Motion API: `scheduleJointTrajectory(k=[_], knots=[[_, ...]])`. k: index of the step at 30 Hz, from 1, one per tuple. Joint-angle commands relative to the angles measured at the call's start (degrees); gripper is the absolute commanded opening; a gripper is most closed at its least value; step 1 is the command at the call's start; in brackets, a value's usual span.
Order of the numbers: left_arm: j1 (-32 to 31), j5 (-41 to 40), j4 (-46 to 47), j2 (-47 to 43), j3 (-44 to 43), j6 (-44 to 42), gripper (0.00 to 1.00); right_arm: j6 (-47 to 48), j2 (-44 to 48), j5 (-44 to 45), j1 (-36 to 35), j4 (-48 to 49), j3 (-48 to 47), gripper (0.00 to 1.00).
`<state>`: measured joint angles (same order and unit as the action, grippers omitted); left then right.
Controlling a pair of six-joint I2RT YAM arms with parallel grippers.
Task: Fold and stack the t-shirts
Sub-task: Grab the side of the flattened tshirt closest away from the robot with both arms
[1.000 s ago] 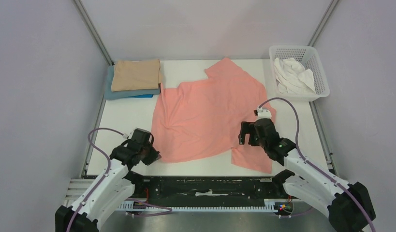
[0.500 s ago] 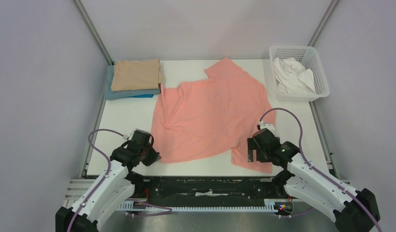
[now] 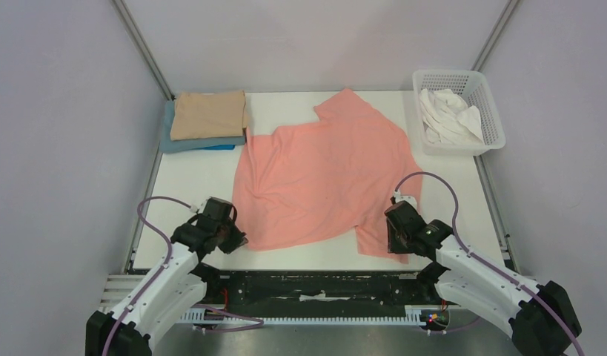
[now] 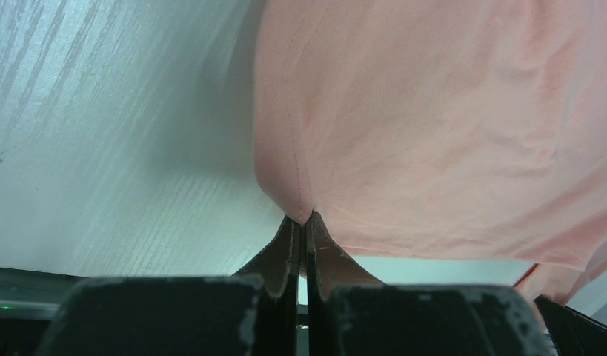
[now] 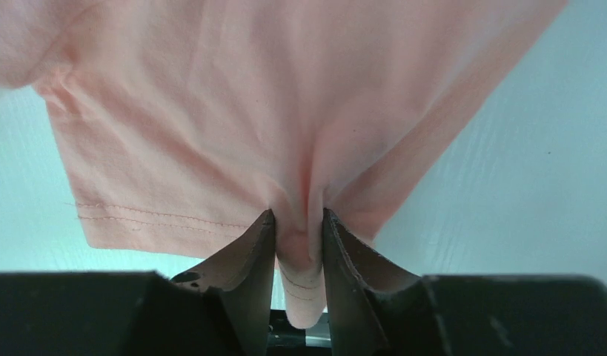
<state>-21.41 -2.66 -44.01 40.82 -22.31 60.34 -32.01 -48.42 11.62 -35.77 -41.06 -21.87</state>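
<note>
You see your right gripper (image 5: 296, 222) closing on a bunched fold of the pink shirt (image 5: 285, 96), cloth between both fingers. The shirt's stitched hem (image 5: 137, 213) runs off to the left, and the pale table (image 5: 508, 185) shows at the right.

Plain salmon-pink shirt (image 3: 322, 178), tan shirt (image 3: 209, 115), blue shirt (image 3: 189, 143)

Pink shirt (image 3: 322, 178) spread, tan shirt (image 3: 209, 115) atop blue shirt (image 3: 196, 143), white shirt (image 3: 448, 115) crumpled

Left arm (image 3: 163, 285), right arm (image 3: 484, 280): white shells, black joints and bases. Purple cable (image 3: 421, 173) looped at each wrist. Fingers (image 4: 282, 256) dark, tapered, scuffed.
</note>
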Motion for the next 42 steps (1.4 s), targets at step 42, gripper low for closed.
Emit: scheduleJointTrajectory(k=[42], knots=[[-0.4, -2.2, -16.5, -30.2, -4.6, 8.5, 0.02, 12.2, 4.9, -8.6, -1.1, -15.8, -14.0, 0.0]])
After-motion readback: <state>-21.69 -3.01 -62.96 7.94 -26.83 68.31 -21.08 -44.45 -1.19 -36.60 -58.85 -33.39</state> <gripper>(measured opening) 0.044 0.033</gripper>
